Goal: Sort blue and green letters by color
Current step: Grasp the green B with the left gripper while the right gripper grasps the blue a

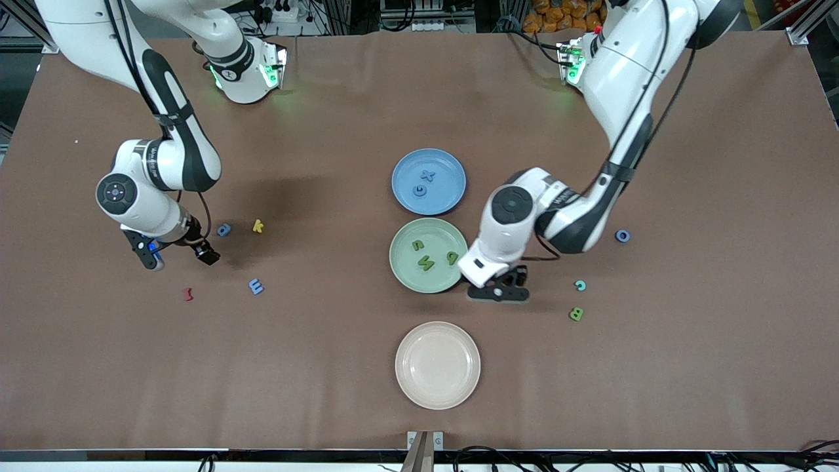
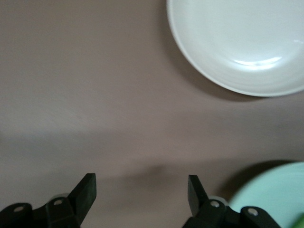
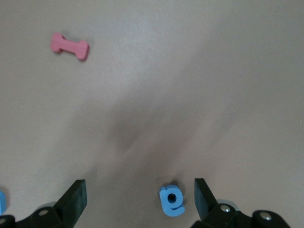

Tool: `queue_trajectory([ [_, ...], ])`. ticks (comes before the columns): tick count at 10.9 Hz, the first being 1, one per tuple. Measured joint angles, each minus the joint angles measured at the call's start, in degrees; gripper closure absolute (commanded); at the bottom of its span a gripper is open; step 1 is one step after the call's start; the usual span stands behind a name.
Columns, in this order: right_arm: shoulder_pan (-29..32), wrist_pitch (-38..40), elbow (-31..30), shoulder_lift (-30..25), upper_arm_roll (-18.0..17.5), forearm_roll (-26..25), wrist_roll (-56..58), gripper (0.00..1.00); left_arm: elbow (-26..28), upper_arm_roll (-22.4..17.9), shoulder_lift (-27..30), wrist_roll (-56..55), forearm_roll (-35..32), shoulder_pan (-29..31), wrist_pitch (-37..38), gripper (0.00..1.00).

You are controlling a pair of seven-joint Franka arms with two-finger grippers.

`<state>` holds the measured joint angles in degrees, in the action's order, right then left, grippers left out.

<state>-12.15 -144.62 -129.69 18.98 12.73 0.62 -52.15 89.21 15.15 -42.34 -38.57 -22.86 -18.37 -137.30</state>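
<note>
Picking the blue letter (image 3: 172, 201) off the desk (image 1: 328, 367) wants the right tool (image 1: 175, 254) lowered squarely so one finger lands on each side of it. That tool hangs spread and empty over it, near the yellow k (image 1: 257, 226). By the green plate (image 1: 401, 270), the left tool (image 1: 501, 287) is spread, holding nothing.

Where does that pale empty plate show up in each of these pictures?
Front view: the pale plate is the plate nearest the camera, in line with the green plate.
Left wrist view: the pale plate is partly in the picture, cut off by the edge.
Right wrist view: not in it.
Shared landmark: the green plate, whose rim also shows in the left wrist view.
</note>
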Motion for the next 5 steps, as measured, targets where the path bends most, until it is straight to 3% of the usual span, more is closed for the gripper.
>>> queue_trajectory([
  [5, -0.8, -4.0, -5.8, -2.1, -0.3, 0.0, -0.6, 0.0, 0.1, 0.1, 0.1, 25.1, -0.1, 10.9, 0.2, 0.16],
])
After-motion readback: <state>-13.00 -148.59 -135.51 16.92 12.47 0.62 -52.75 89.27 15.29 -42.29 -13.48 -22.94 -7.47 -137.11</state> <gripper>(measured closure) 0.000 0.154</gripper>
